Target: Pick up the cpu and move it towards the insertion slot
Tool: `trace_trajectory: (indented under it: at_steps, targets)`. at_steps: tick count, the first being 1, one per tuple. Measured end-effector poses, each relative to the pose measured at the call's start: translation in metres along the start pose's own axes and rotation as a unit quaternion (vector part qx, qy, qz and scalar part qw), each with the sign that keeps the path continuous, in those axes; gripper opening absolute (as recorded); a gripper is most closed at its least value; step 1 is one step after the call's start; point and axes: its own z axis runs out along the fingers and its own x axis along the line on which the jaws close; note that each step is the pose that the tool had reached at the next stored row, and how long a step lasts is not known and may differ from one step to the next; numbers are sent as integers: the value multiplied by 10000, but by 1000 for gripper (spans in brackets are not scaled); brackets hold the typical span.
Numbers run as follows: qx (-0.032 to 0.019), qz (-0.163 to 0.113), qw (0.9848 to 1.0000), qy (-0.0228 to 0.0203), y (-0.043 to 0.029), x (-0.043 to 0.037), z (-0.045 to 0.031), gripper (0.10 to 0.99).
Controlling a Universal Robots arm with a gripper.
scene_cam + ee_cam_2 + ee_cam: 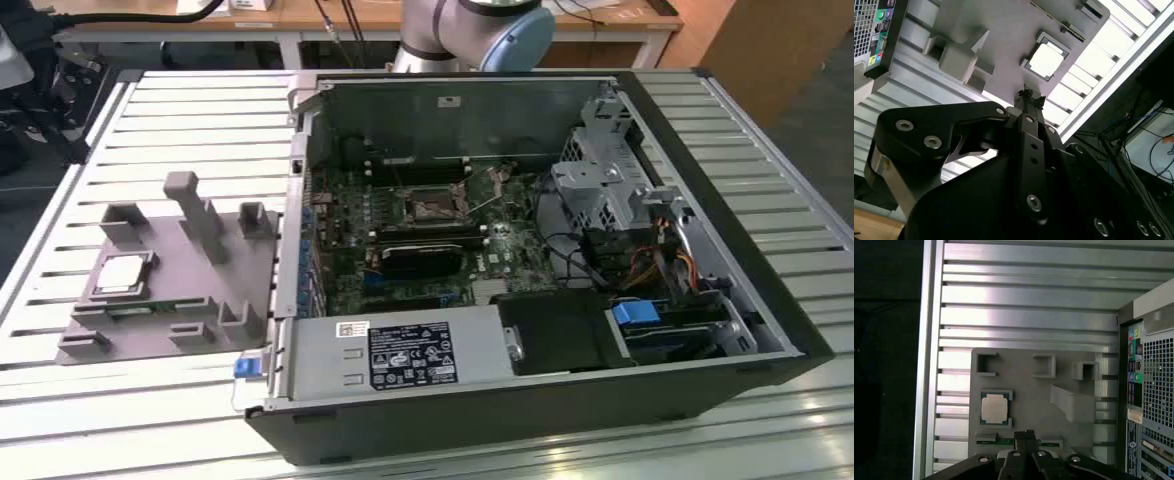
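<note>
Hovering above the grey holder plate (1024, 385) with the end effector (1024, 434) pinched fully together and gripping nothing. Standing near but apart from the cpu (994, 408), lying flat in a square recess of that plate on the slatted bench (200, 120). Standing well apart from the insertion slot (434, 207), sitting inside the open computer case (534, 410) toward the exterior view's right.

Silver ribbed aluminium-slat tabletop (1029, 305) spreads beneath gripper (1024, 434), w/ bright glare on slats below it. Past table edge, off to gripper's side, dark floor (884, 365) w/ tangle of loose cables (1139, 130). In exterior view, light wooden desk (120, 18) on white legs stands beyond table.
</note>
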Motion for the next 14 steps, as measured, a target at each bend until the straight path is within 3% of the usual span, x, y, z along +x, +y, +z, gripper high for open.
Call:
trace_trajectory:
  at_steps: [14]
  targets:
    - [1,0,10000,-1,0,4,10,102]
